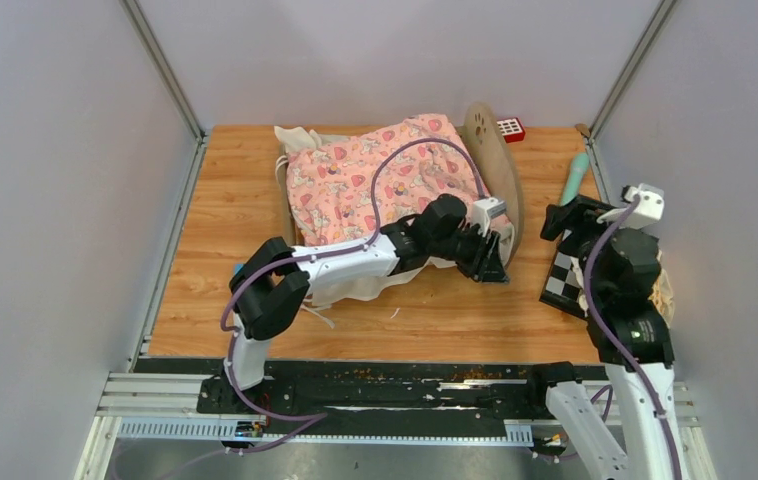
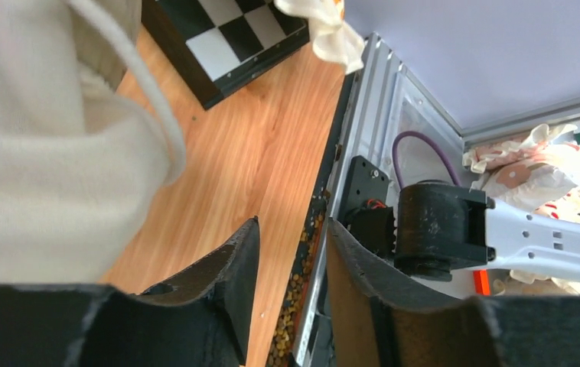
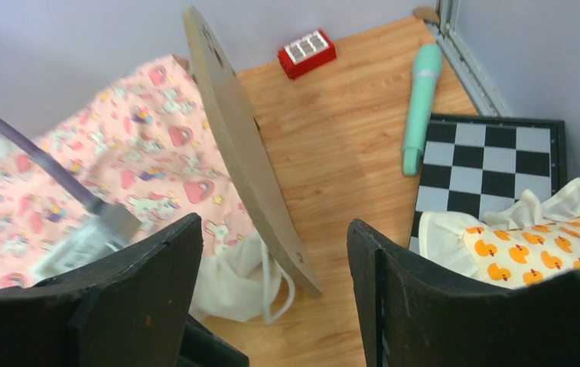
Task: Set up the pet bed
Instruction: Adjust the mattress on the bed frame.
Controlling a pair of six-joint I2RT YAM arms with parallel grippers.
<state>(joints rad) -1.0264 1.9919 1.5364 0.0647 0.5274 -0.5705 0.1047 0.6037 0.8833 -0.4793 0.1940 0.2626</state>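
The pet bed stands at the table's middle back, its pink unicorn-print quilt (image 1: pixel 365 180) heaped over the frame. The rounded wooden headboard (image 1: pixel 493 160) with a paw cutout rises at its right end. My left gripper (image 1: pixel 490 266) is held above the table at the bed's near right corner, by the headboard's foot. In the left wrist view the left gripper (image 2: pixel 293 223) is open and empty, with cream fabric (image 2: pixel 50 153) beside it. My right gripper (image 3: pixel 273 223) is open and empty, facing the headboard (image 3: pixel 233 138) and quilt (image 3: pixel 118 153) from the right.
A checkerboard (image 1: pixel 562 285) lies at the right under my right arm, with an orange duck-print frilled pillow (image 3: pixel 547 245) on it. A teal stick (image 1: pixel 575 178) and a red block (image 1: pixel 510 128) sit at the back right. Grey walls close three sides.
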